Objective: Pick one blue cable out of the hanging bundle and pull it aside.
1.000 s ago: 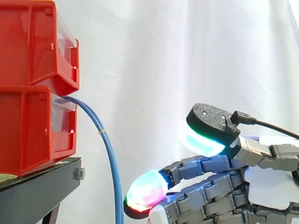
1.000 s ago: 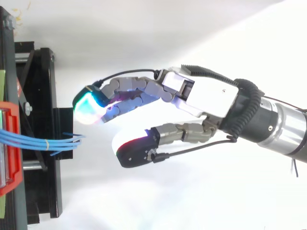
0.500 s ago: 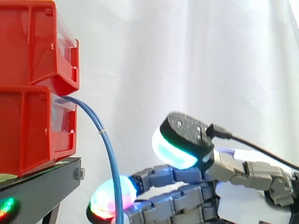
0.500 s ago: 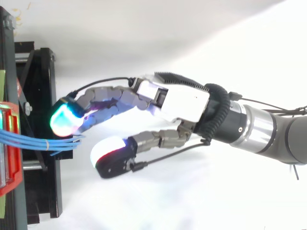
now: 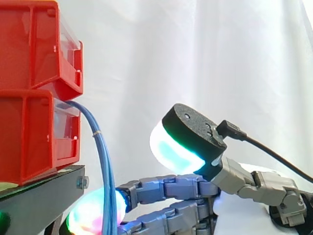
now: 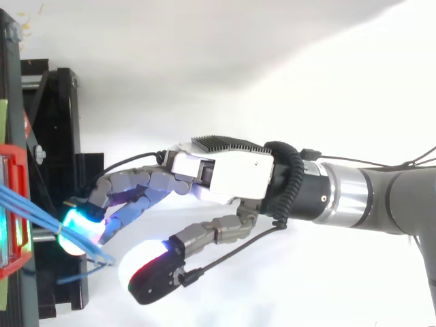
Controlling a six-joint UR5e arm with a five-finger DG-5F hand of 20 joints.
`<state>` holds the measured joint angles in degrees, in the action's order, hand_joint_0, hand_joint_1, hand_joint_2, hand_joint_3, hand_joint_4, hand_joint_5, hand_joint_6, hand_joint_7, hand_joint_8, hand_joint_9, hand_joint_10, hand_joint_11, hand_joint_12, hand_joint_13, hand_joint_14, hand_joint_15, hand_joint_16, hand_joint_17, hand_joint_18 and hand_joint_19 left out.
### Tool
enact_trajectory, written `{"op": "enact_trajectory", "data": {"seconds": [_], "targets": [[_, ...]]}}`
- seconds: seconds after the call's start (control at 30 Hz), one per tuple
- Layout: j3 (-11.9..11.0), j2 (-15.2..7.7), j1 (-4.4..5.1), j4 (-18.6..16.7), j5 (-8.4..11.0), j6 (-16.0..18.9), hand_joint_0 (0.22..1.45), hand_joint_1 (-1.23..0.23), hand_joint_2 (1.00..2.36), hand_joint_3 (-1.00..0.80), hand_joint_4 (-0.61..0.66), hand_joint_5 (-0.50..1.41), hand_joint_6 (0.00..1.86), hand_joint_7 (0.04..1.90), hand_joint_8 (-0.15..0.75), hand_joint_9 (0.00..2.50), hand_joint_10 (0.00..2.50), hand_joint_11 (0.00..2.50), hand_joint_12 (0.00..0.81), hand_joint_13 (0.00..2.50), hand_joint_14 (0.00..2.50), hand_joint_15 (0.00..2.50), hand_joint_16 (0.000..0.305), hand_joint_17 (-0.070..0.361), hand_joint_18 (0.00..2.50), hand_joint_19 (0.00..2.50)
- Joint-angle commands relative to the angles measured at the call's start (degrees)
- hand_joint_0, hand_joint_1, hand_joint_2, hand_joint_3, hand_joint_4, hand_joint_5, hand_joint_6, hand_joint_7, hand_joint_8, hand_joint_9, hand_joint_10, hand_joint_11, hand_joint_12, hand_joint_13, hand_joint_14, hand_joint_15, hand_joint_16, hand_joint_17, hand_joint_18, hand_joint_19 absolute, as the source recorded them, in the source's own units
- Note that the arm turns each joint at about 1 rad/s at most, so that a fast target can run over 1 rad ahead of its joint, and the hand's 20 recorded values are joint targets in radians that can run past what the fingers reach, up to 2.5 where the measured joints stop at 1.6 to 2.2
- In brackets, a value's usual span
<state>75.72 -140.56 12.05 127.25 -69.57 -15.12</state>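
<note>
At the glowing cyan-green fingertips (image 6: 80,228), contact is with the hanging bundle of thin blue cables (image 5: 102,166). The pads sit against its far side as the side view shows it, low on the drop, and from above the strands run slantwise past them toward the thumb. Fingers are partly curled. The broad black-backed thumb with its white-cyan pad (image 5: 178,144) stands well apart from them, so the grey multi-fingered robot hand (image 6: 221,170) is spread wide and grips nothing, with the cables lying loose in the gap. The bundle leaves the lower of two stacked red plastic bins (image 5: 29,132) on the black metal stand (image 5: 44,196), arches out and hangs just beside the stand's edge, bound by a small pale band (image 5: 97,132) near the top. Judged risks: no single strand is separated, so a closure from this pose would likely trap several cables, and the band would drag the rest along. A pull on the whole bundle could shift the bin. Rounded pads may let a thin strand slip out. Fingertips lie very near the stand, so further reach could strike it. The silver-and-grey arm (image 6: 381,201) stands well apart from the bins, before the white curtain (image 5: 220,58).
</note>
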Motion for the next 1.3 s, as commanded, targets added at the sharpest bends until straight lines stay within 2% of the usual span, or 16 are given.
{"op": "enact_trajectory", "data": {"seconds": [0.0, 0.37, 0.47, 0.63, 0.93, 0.97, 1.27], "targets": [[-0.04, 0.02, -0.18, 0.54, -0.22, 1.58, 0.56, -0.55, 1.0, -0.49, 0.35, -0.07, 0.5, 0.95, 0.313, 0.85, 0.01, 0.18, 0.349, 0.54, 0.01, 0.2, 0.049, 0.111, 0.41, 0.37], [-0.39, 0.02, -1.24, 0.37, -1.01, 6.15, 0.58, -0.64, 1.0, -0.5, 0.3, -0.06, 0.5, 1.08, 0.314, 0.88, 0.01, 0.19, 0.34, 0.57, 0.01, 0.21, 0.048, 0.109, 0.46, 0.39], [-2.5, 0.11, -1.68, 0.63, -1.8, 7.56, 0.59, -0.66, 1.0, -0.49, 0.27, -0.05, 0.5, 1.16, 0.313, 0.89, 0.01, 0.19, 0.342, 0.58, 0.01, 0.21, 0.048, 0.107, 0.46, 0.4], [-3.82, 0.11, -1.85, 1.16, -3.21, 7.65, 0.6, -0.7, 1.01, -0.44, 0.21, -0.05, 0.5, 1.34, 0.315, 0.89, 0.01, 0.2, 0.341, 0.59, 0.01, 0.22, 0.047, 0.106, 0.47, 0.4], [-4.09, 0.55, -2.11, 2.3, -3.47, 7.91, 0.59, -0.74, 1.01, -0.31, 0.16, -0.09, 0.67, 1.16, 0.318, 0.89, 0.01, 0.26, 0.346, 0.58, 0.01, 0.24, 0.048, 0.107, 0.48, 0.42], [-4.09, 0.55, -2.11, 2.65, -3.47, 7.91, 0.58, -0.75, 1.01, -0.3, 0.15, -0.1, 0.7, 1.09, 0.318, 0.89, 0.01, 0.27, 0.346, 0.58, 0.01, 0.23, 0.048, 0.107, 0.48, 0.42], [-4.09, 2.13, -2.64, 7.05, -4.7, 8.08, 0.6, -0.84, 1.02, -0.21, 0.08, -0.16, 0.85, 0.97, 0.325, 0.87, 0.01, 0.34, 0.351, 0.56, 0.01, 0.24, 0.048, 0.108, 0.49, 0.42]]}}
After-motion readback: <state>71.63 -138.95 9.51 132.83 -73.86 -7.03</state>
